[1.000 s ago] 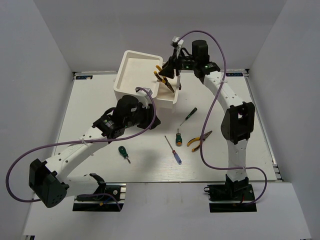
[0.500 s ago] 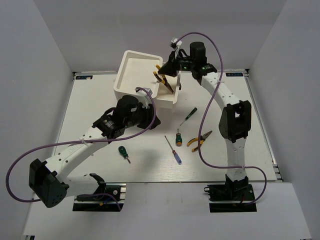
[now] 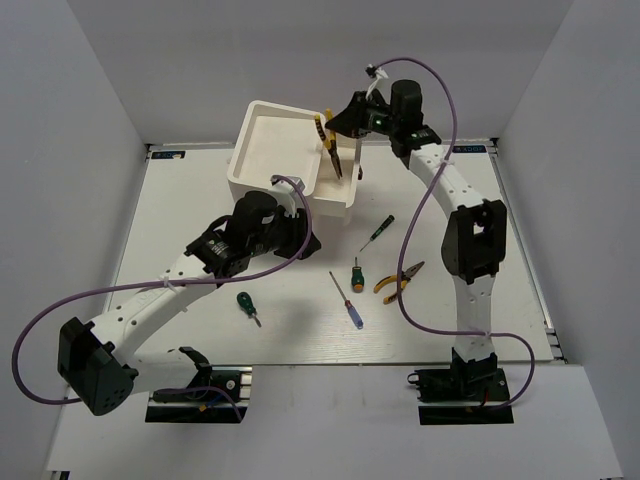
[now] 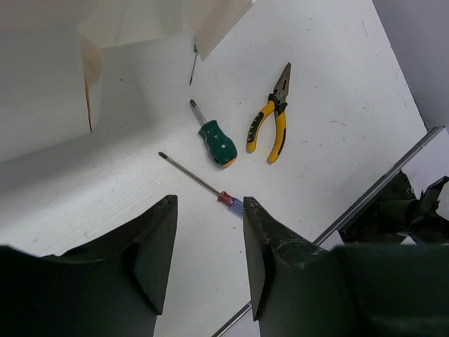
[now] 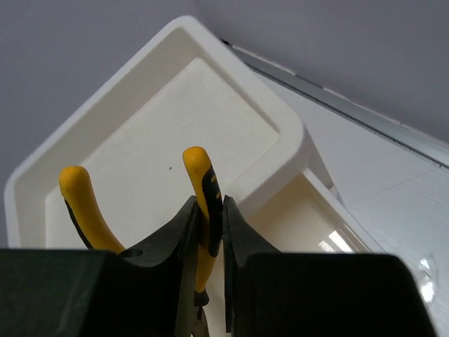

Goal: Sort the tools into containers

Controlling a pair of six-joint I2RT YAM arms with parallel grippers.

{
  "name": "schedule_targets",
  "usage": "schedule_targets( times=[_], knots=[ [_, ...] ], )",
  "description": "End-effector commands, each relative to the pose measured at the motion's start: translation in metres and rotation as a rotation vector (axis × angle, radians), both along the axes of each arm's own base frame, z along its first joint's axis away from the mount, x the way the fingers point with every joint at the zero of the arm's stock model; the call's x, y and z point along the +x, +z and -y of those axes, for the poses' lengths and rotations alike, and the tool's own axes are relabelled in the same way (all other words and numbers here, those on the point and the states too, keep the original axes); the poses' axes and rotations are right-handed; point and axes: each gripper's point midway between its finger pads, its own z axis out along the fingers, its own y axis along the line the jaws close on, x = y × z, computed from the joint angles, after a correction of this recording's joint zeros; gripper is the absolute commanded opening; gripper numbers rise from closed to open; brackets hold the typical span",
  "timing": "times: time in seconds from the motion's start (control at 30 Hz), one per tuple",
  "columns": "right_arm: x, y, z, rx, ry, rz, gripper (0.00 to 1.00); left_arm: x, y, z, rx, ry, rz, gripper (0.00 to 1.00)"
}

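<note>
Grey walls (image 3: 80, 150) enclose the white table (image 3: 180, 200); right tool (image 5: 209, 214) clamps pliers (image 5: 199, 168), left tool (image 4: 209, 203) spread apart.

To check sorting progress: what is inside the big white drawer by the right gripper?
The drawer shows a bare floor in the right wrist view, no tool. The right gripper and the pliers it clamps hide the near part, so that is unknown.

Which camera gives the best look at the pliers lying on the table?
The left wrist view: the pliers lie large and unobstructed there, nose and both yellow handles clear. The top view shows them small. The right wrist view shows only the other pliers, clamped in the right gripper.
</note>
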Motion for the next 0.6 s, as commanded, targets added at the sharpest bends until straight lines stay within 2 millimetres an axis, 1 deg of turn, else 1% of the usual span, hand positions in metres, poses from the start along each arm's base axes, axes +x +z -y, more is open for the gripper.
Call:
schedule_targets(
  times=[0.0,0.03,0.1,0.13,0.2,0.23,0.27,0.3,0.33,0.4,0.43,0.47,0.5,0.53,0.57],
  knots=[
    [0.013,0.071,0.028,0.241,-0.151,-0.111,0.0,-0.005,0.009,-0.002,-0.022,-0.003,0.02,0.53],
    [0.015,0.065,0.03,0.243,-0.161,-0.138,0.0,-0.005,0.009,-0.002,-0.022,-0.003,0.02,0.53],
    [0.016,0.061,0.036,0.247,-0.168,-0.16,0.0,-0.006,0.013,-0.002,-0.034,0.001,0.022,0.53],
    [0.012,0.054,0.032,0.245,-0.156,-0.192,0.0,-0.006,0.013,-0.002,-0.034,0.001,0.022,0.53],
    [0.008,0.051,0.032,0.247,-0.144,-0.209,0.0,-0.008,0.012,-0.004,-0.034,0.001,0.022,0.53],
    [0.005,0.043,0.031,0.247,-0.139,-0.246,0.0,-0.008,0.012,-0.004,-0.034,0.001,0.022,0.53],
    [0.002,0.044,0.032,0.247,-0.127,-0.238,0.0,-0.008,0.012,-0.004,-0.034,0.001,0.022,0.53],
    [-0.001,0.036,0.028,0.242,-0.12,-0.257,0.0,-0.008,0.012,-0.004,-0.034,0.001,0.022,0.53],
    [-0.003,0.039,0.03,0.246,-0.116,-0.248,0.0,-0.008,0.012,-0.004,-0.034,0.001,0.022,0.53],
    [-0.009,0.036,0.028,0.245,-0.101,-0.249,0.0,-0.008,0.012,-0.004,-0.034,0.001,0.022,0.53],
    [-0.011,0.039,0.026,0.249,-0.093,-0.237,0.0,-0.007,0.008,-0.003,-0.028,0.001,0.015,0.53],
    [-0.012,0.037,0.025,0.248,-0.086,-0.242,0.0,-0.006,0.013,-0.002,-0.034,0.001,0.022,0.53],
    [-0.013,0.038,0.026,0.249,-0.084,-0.24,0.0,-0.006,0.013,-0.002,-0.034,0.001,0.022,0.53],
    [-0.017,0.039,0.022,0.249,-0.066,-0.238,0.0,-0.006,0.013,-0.002,-0.034,0.001,0.022,0.53],
    [-0.016,0.04,0.023,0.248,-0.067,-0.232,0.0,-0.006,0.013,-0.002,-0.034,0.001,0.022,0.53]
  ],
)
